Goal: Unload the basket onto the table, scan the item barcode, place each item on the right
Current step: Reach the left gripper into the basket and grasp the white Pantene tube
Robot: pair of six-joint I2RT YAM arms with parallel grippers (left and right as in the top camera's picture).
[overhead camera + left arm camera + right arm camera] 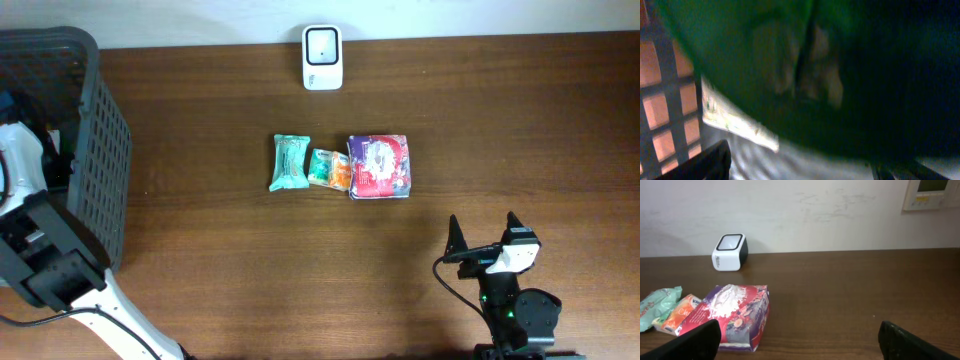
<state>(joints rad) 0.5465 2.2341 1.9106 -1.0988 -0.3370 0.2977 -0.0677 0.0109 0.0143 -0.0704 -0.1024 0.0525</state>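
Note:
The white barcode scanner [322, 57] stands at the table's far edge, also in the right wrist view as the scanner [730, 245]. Three packets lie in a row mid-table: teal [290, 161], orange [330, 168] and purple-red [379, 166]. My left arm [40, 250] reaches into the grey basket [100, 150], its gripper hidden from overhead. In the left wrist view, the left gripper [800, 167] stands wide, pressed close to a blurred green packet [765, 55] and silvery wrapping [805, 160]. My right gripper [482, 232] is open and empty near the front edge, right of the purple-red packet [732, 312].
The basket's lattice wall [665, 100] sits left of my left fingers, and a pale packet edge [735, 122] lies under the green one. The teal [657, 307] and orange [682, 312] packets lie beyond my right gripper's left finger.

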